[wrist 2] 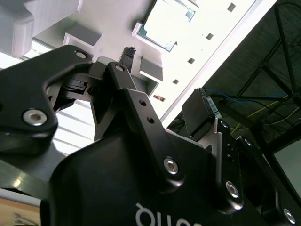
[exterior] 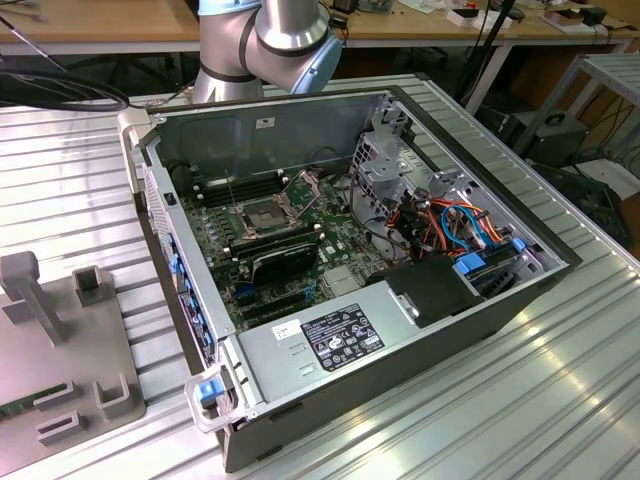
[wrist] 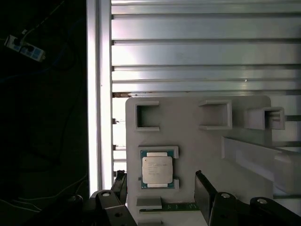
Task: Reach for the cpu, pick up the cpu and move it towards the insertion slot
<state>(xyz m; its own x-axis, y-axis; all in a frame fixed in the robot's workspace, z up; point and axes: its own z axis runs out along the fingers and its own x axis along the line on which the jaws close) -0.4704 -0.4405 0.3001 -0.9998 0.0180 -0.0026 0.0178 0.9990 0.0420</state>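
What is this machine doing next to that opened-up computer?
A robot arm is working beside an open computer case. In the first wrist view its gripper hangs open near the cpu, which lies flat in a pocket of a grey holder plate and has not been picked up. The insertion slot sits on the board inside the case, and its thin metal bracket appears to be raised.

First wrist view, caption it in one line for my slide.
Open gripper above the cpu seated in its grey holder plate, fingers spread either side of it.
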